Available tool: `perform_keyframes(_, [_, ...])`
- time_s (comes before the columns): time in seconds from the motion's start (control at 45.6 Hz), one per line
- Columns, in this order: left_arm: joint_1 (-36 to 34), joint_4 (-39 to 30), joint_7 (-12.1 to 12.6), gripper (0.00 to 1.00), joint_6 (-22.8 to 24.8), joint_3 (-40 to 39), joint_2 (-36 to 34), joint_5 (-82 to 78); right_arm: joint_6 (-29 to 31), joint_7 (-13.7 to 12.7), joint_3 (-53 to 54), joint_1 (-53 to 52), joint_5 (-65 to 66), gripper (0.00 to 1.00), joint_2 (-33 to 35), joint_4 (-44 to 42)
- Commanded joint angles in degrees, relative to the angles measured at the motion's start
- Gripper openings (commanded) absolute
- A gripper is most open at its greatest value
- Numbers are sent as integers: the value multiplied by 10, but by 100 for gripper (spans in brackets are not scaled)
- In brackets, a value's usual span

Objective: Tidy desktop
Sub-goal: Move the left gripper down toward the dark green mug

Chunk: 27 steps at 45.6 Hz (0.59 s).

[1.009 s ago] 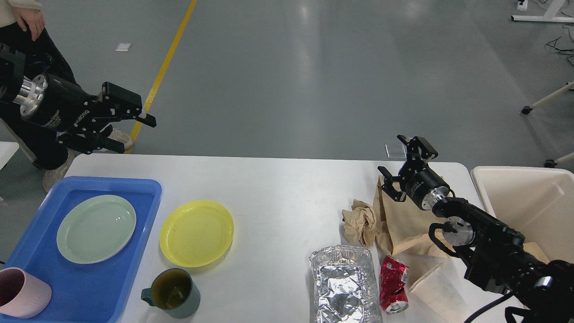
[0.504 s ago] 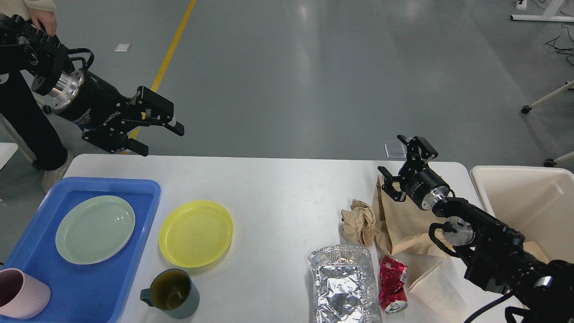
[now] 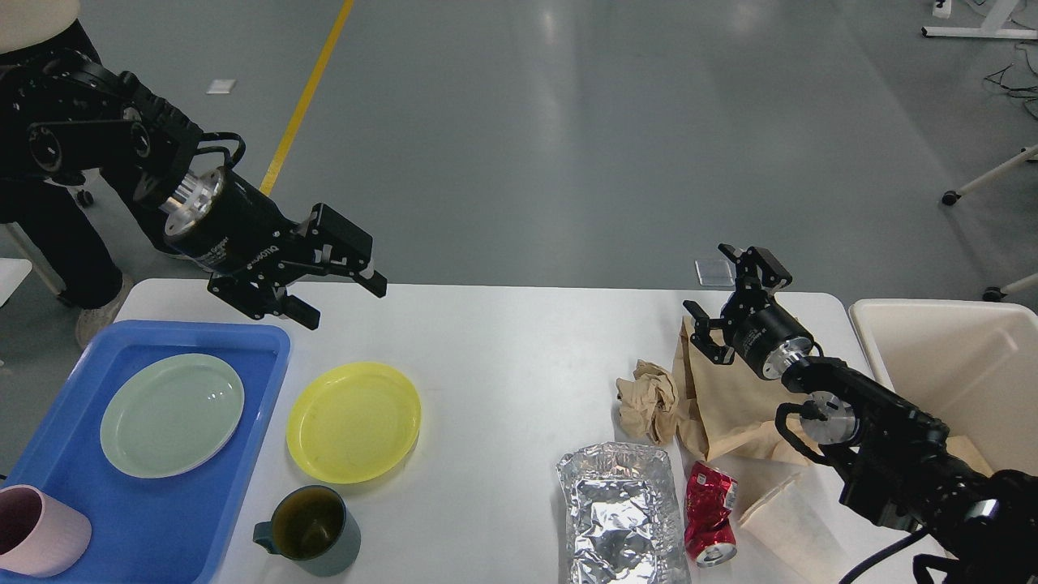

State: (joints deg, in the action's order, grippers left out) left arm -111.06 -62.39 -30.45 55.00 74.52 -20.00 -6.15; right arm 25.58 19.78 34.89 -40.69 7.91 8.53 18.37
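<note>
left gripper (image 3: 341,301) swung rightward, now over desktop (image 3: 503,357), fingers apart

The pink cup (image 3: 39,529) is cut by the left edge, the blue tray (image 3: 162,519) and the foil tray (image 3: 624,519) by the bottom edge. The right arm (image 3: 900,462) hides part of the brown paper bag (image 3: 722,397) and the paper cup (image 3: 791,527). The cream bin (image 3: 957,365) runs off the right side
</note>
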Motion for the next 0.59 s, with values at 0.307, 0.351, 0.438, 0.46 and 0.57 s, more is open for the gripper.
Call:
perform_keyframes(0.307, [51, -74, 3, 96, 0, 27, 15, -2, 0, 0, 0, 0, 0, 100, 0, 0])
perform_keyframes(0.351, [60, -74, 3, 96, 0, 29, 22, -2, 0, 0, 0, 0, 0, 100, 0, 0])
perform_keyframes(0.438, [81, -74, 4, 96, 0, 32, 32, -2, 0, 0, 0, 0, 0, 100, 0, 0])
perform_keyframes(0.46, [85, -74, 4, 96, 0, 32, 33, -2, 0, 0, 0, 0, 0, 100, 0, 0])
perform_keyframes(0.57, [98, -74, 5, 96, 0, 33, 46, -2, 0, 0, 0, 0, 0, 100, 0, 0])
